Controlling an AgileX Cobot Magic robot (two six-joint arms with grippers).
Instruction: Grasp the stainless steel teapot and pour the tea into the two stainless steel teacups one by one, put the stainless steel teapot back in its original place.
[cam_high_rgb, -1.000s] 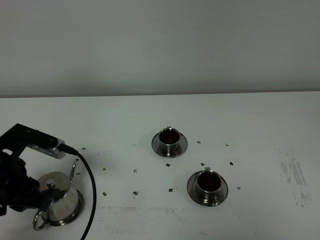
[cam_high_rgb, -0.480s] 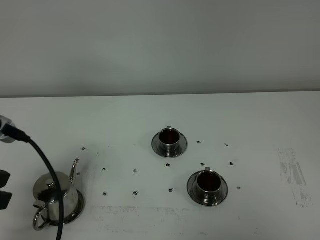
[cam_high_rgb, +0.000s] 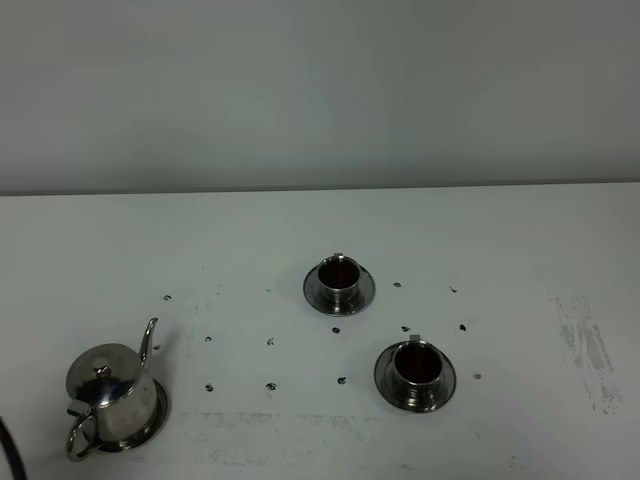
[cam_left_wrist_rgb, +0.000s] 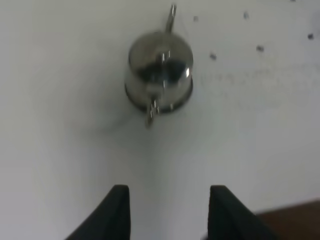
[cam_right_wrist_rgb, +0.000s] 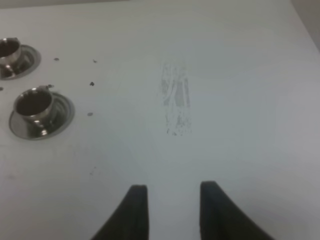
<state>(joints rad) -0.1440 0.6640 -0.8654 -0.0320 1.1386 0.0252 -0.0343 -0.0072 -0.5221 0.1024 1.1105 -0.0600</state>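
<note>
The stainless steel teapot (cam_high_rgb: 110, 393) stands upright on its wide saucer (cam_high_rgb: 157, 410), the original place, at the table's front left, spout pointing away. In the left wrist view the teapot (cam_left_wrist_rgb: 160, 65) is well ahead of my left gripper (cam_left_wrist_rgb: 169, 210), which is open with only bare table between its fingers. Both stainless steel teacups hold dark tea on their saucers: the far one (cam_high_rgb: 340, 275) and the near one (cam_high_rgb: 415, 365). In the right wrist view my right gripper (cam_right_wrist_rgb: 174, 210) hangs over bare table with its fingers apart, off to the side of the cups (cam_right_wrist_rgb: 34, 102) (cam_right_wrist_rgb: 7, 47).
Small dark specks dot the white table between teapot and cups. A scuffed grey patch (cam_high_rgb: 585, 345) marks the right side. A black cable end (cam_high_rgb: 8, 452) shows at the bottom left corner. A grey wall rises behind the table.
My left arm has drawn back from the teapot and left the exterior view at the bottom left. The teapot stays on its saucer. The cups have not moved.
</note>
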